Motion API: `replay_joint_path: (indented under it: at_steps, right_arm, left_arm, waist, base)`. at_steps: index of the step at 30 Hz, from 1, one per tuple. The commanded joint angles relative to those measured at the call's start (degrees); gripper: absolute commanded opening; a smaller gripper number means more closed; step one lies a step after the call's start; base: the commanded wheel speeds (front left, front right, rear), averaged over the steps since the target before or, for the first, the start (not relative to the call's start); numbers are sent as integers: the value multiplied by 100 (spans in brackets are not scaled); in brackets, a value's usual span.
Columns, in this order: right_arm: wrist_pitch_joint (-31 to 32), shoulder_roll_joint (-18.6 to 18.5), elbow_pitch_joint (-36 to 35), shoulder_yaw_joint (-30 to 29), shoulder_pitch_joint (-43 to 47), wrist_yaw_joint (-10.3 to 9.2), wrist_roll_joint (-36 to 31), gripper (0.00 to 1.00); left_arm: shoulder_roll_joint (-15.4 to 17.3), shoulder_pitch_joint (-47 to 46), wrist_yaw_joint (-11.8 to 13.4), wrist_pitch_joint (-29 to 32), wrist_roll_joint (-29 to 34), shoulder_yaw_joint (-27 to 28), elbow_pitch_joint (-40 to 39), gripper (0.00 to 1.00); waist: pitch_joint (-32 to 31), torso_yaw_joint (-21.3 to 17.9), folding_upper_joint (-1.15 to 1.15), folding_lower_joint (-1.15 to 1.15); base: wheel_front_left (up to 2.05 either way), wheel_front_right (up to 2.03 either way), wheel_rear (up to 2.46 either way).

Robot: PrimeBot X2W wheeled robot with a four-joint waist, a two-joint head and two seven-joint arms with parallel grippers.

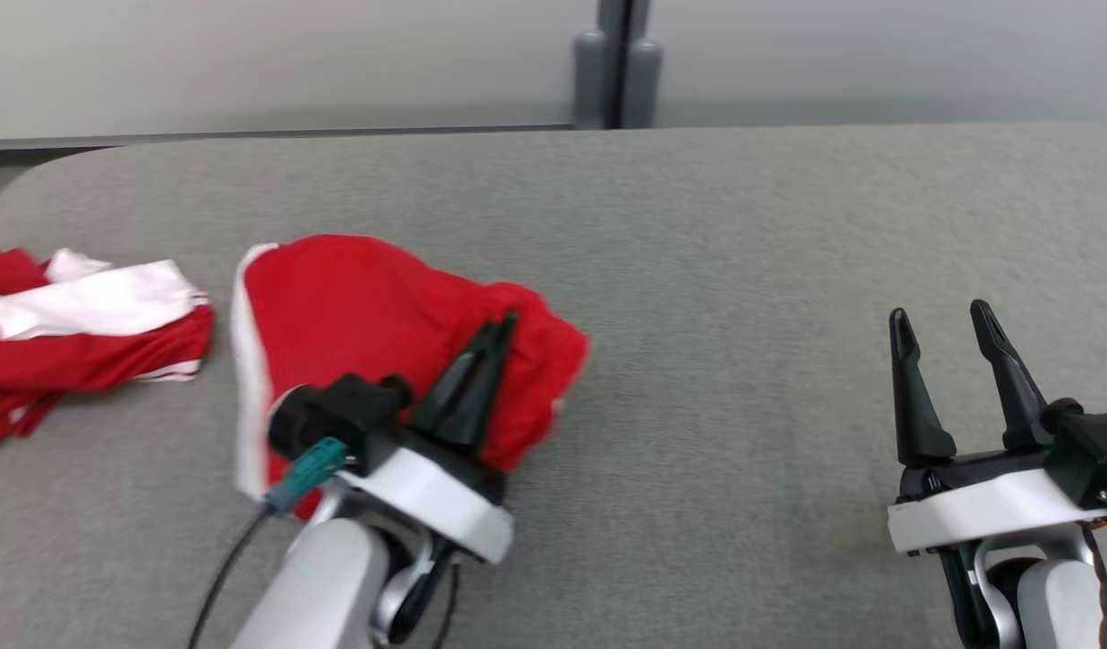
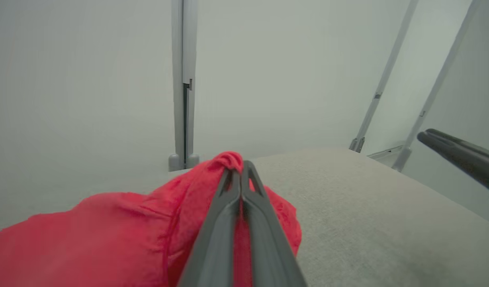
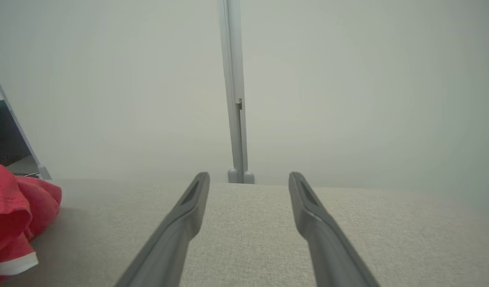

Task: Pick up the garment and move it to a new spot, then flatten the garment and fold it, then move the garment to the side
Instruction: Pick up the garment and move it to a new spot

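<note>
A red garment (image 1: 373, 306) with a white edge strip lies bunched on the grey table (image 1: 743, 270), left of centre. My left gripper (image 1: 504, 326) is shut on a fold of the garment near its right side. In the left wrist view the red cloth (image 2: 109, 235) is pinched between the closed fingers at the left gripper's tips (image 2: 240, 167), with a small bunch of fabric sticking out above them. My right gripper (image 1: 943, 320) stands open over bare table at the lower right, apart from the cloth. In the right wrist view the right gripper (image 3: 248, 177) is spread, with the garment (image 3: 13, 215) at the far left.
A second pile of red and white clothing (image 1: 76, 333) lies at the table's left edge. A grey post (image 1: 617, 63) stands behind the table's far edge against a pale wall. The other arm's fingers (image 2: 459, 155) show at the right of the left wrist view.
</note>
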Motion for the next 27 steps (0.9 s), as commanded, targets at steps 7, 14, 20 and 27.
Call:
replay_joint_path:
  at_steps: [7,14,20,27]
  right_arm:
    - [-196,57,78,-5,-130,-2,96,100]
    - [-438,96,215,-18,-183,-2,227,100]
    - [-646,99,392,13,-253,-2,430,100]
    - [-703,96,538,-12,-326,-2,388,100]
  left_arm:
    - [-54,-830,-15,118,-237,-1241,-105,0]
    - [-74,-1480,-8,171,-339,-1535,382,0]
    - [-5,-1652,-11,65,-413,-1569,1075,100]
    - [134,-1432,43,-444,-535,-1456,1067,100]
  waist:
    - [608,-1416,0,0]
    - [1073,-2077,0,0]
    - [1286,-2179,0,0]
    - [1078,-1764,0,0]
  base:
    - [0,0,0]
    - [0,0,0]
    - [0,0,0]
    - [0,0,0]
